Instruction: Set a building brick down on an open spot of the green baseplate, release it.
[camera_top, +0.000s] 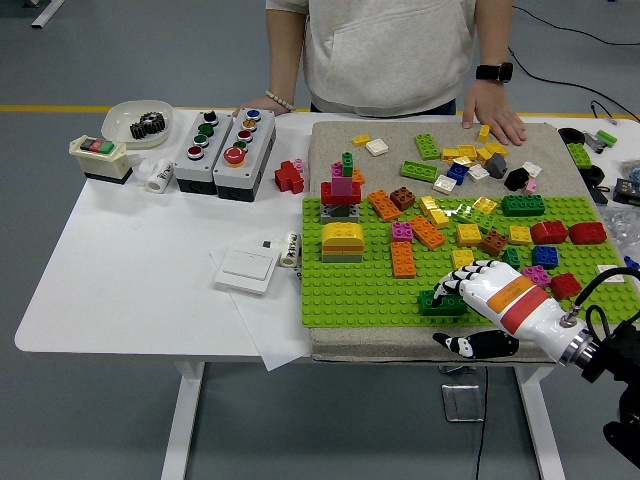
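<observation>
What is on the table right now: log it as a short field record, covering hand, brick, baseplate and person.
right hand: white-and-black five-fingered hand at the baseplate's near edge, fingers curled over the brick
brick: dark green rectangular building brick, sitting on the baseplate
baseplate: flat studded green baseplate, open studs left of the brick
person: at the far side, one hand resting on the grey mat
left hand: not in view

The robot's right hand (478, 300) is white with black finger joints. An orange stripe and a red stripe cross its back. A silver ring and black cable sit at its wrist. The person (390, 45) wears a pale sweatshirt, black watch (494, 72) and bead bracelet (279, 100).
</observation>
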